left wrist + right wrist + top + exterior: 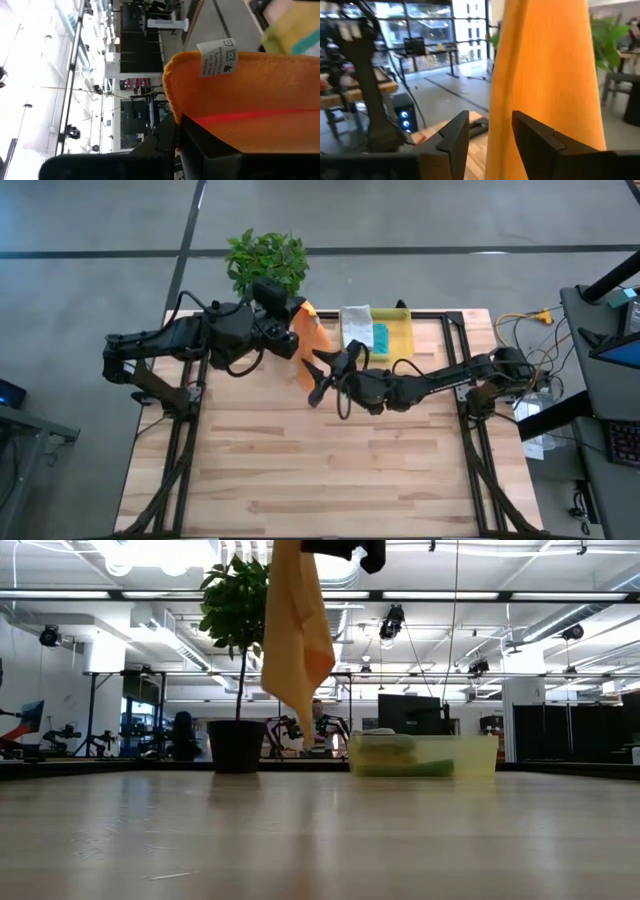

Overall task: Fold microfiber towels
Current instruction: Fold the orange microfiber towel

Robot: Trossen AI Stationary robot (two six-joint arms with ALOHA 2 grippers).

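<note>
Your left pincer (292,332), upper centre, holds the orange towel (307,345) hanging lengthwise above the desk (330,470), while your right pincer (322,375), fingers parted, flanks its lower edge.

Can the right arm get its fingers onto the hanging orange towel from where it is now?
Probably yes. The right gripper is open right beside the orange towel, which hangs free from the shut left gripper, clear of the table. Nothing stands between.
</note>
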